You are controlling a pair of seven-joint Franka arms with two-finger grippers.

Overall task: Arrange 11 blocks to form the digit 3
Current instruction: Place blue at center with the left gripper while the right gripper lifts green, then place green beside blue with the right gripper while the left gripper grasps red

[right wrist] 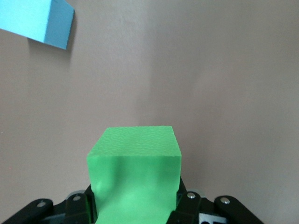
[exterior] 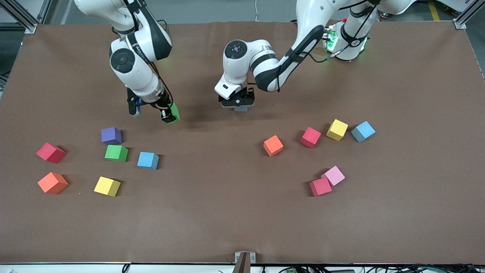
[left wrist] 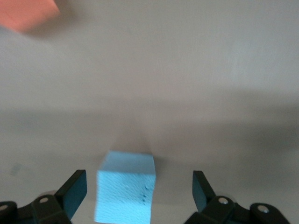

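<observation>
Near blocks: a red block [exterior: 320, 187] touched a pink one [exterior: 333, 175]; toward the right arm's end lay orange [exterior: 52, 182] and yellow [exterior: 107, 186] blocks.
Middle blocks: scattered singly, none joined into a digit.
Right gripper [exterior: 166, 113]: clamped on a green block [right wrist: 134, 175].
Left gripper [left wrist: 139, 196]: jaws wide around a light blue block [left wrist: 125, 185], not gripping it.

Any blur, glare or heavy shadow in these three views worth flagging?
Front view: sharp, even light, soft shadows beside the blocks and under both arms. Left wrist view: soft focus, light blue block between the open left gripper, broad shadow band across the table. Right wrist view: green block fairly crisp in the right gripper, no glare.
</observation>
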